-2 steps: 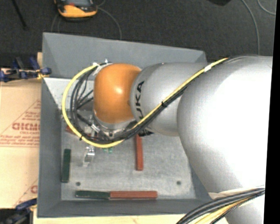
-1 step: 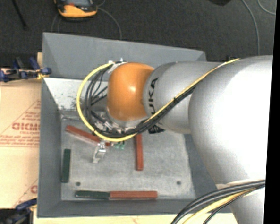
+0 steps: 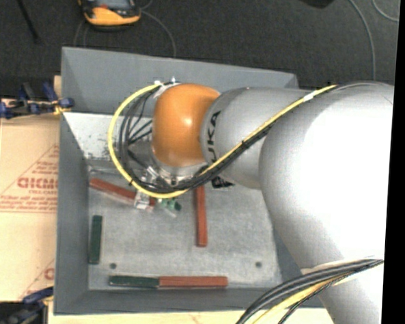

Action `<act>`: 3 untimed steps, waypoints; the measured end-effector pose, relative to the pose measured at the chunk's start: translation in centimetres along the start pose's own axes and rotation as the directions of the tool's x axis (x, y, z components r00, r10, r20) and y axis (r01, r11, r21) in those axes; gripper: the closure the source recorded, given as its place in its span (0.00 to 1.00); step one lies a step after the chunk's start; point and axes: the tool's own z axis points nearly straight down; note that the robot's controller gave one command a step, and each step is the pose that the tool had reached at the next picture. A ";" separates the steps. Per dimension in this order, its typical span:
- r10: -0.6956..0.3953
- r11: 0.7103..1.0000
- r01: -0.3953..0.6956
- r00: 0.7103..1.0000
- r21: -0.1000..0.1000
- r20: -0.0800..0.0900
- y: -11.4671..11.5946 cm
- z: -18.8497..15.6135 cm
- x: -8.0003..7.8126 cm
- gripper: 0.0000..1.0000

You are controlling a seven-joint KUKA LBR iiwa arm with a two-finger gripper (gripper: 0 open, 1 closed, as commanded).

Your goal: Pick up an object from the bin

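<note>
Apparently the fingers are sitting at the right end of the red stick lying toward the bin's left wall; apart or clamped, I cannot tell. It is looking light, stiff, smooth: pinching across its narrow width should suit.

Grey metal bin, red stick just left of the claw, small green piece just right of it, second red stick farther right, dark green stick well down-left, green bar and red bar end to end below.
</note>
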 end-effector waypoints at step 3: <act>0.006 1.000 -0.006 1.000 -0.004 -0.021 -0.5 -8.5 -0.4 1.00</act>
